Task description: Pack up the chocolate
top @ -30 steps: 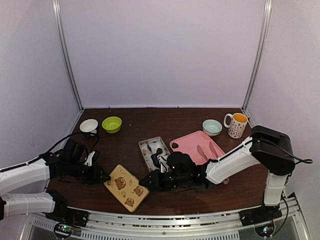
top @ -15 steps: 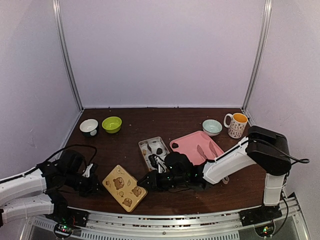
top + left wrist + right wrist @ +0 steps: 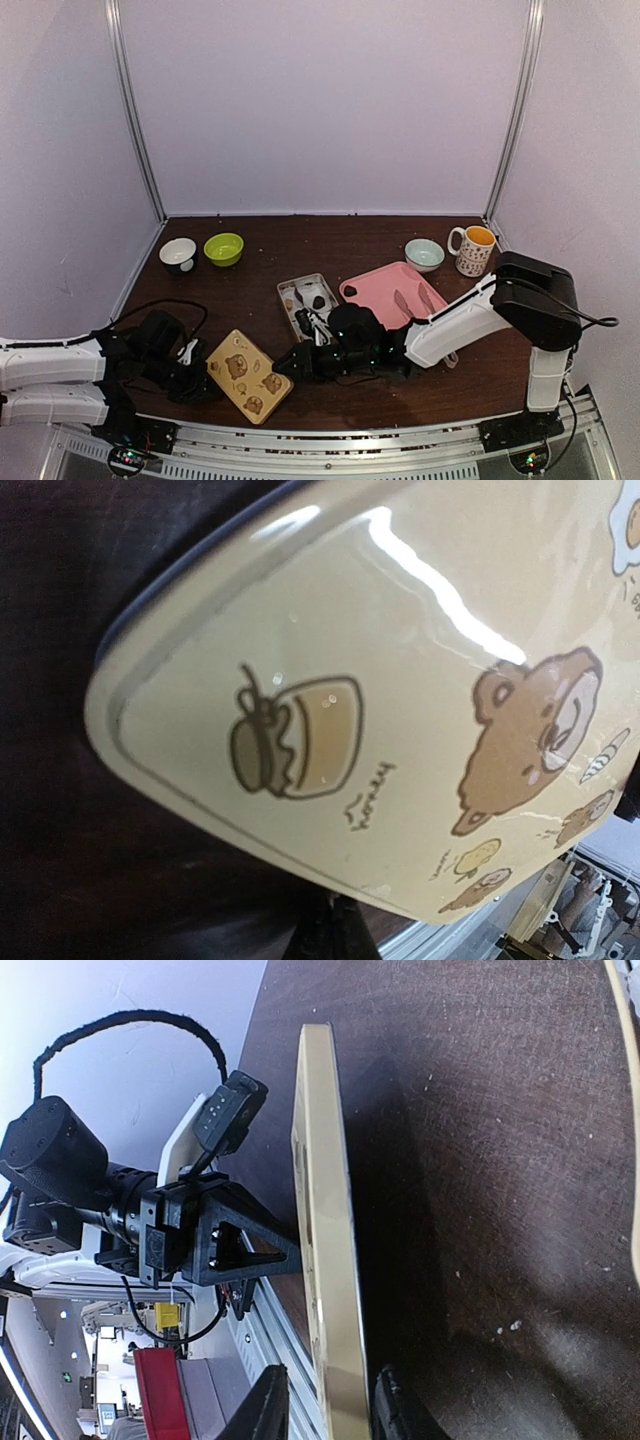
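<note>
The tan lid [image 3: 250, 376] with bear drawings lies tilted near the table's front edge. My right gripper [image 3: 291, 362] is shut on its right rim; in the right wrist view the lid [image 3: 327, 1250] shows edge-on, with one of my gripper's [image 3: 330, 1412] fingers on each side. My left gripper [image 3: 198, 379] is shut, its tips at the lid's left edge and touching it [image 3: 293, 1257]. The left wrist view is filled by the lid's face [image 3: 400, 730], with the fingers [image 3: 340, 928] below it. Small dark chocolate lumps [image 3: 318, 301] sit in the open tin base [image 3: 284, 293] behind the lid.
A pink tray [image 3: 375, 283] with cutlery lies right of the tin. A pale blue bowl [image 3: 424, 254] and a mug [image 3: 472, 250] stand at the back right. A green bowl [image 3: 223, 248] and a white bowl [image 3: 178, 252] stand at the back left. A metal rail [image 3: 330, 440] runs along the front edge.
My left arm has drawn back and down toward the near edge, its gripper now at the lid's left edge. The lid shifted slightly. My right gripper stays on the lid's right rim.
</note>
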Controlling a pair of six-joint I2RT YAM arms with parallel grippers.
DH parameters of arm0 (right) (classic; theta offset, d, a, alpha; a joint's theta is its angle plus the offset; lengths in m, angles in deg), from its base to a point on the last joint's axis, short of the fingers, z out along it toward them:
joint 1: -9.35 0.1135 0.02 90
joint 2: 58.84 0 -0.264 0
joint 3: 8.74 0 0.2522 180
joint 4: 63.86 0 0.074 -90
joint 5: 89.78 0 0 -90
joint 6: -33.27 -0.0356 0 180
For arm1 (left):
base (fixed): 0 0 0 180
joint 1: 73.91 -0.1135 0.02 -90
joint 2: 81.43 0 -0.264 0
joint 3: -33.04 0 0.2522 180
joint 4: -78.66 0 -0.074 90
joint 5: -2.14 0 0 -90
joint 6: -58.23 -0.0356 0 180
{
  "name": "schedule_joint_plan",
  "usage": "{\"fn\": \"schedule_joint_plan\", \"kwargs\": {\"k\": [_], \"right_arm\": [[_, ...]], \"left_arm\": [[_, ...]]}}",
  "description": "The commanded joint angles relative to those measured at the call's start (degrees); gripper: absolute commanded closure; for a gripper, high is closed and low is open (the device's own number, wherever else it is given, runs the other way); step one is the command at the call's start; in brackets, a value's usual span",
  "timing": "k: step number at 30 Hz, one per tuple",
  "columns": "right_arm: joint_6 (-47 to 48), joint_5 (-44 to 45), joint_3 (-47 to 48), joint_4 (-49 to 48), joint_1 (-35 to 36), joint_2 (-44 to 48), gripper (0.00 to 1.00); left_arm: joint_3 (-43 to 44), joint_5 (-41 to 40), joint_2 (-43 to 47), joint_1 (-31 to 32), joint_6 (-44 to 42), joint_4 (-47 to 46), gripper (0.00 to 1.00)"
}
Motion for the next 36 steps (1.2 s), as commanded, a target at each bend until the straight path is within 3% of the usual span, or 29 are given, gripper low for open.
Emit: {"fn": "schedule_joint_plan", "kwargs": {"k": [1, 8, 22, 30, 34, 36], "right_arm": [[1.55, -1.03, 1.69, -0.65, -0.16, -0.74, 0.71], [3.61, -1.80, 3.95, 2.90, 0.73, -1.22, 0.71], [7.86, -0.36, 7.68, 10.65, 1.52, -1.00, 0.75], [8.62, 0.57, 7.66, 11.50, 1.71, -0.06, 0.85], [10.69, 2.16, 6.64, 13.26, 1.32, 3.12, 0.90], [12.45, 3.29, 6.46, 15.71, 0.86, 5.16, 0.91]], "left_arm": [[-1.75, -0.35, -2.73, 0.30, 1.48, -8.23, 1.00], [-1.01, -0.74, -5.67, 0.65, 1.69, -11.74, 1.00], [-1.85, -2.07, -2.39, 0.83, 2.90, -12.29, 1.00], [-1.62, -1.76, -1.87, 0.83, 3.11, -14.13, 1.00], [0.40, -4.04, 0.24, 0.83, 1.13, -9.60, 1.00], [2.14, -6.31, 3.18, 0.83, -0.23, -6.02, 0.91]]}}
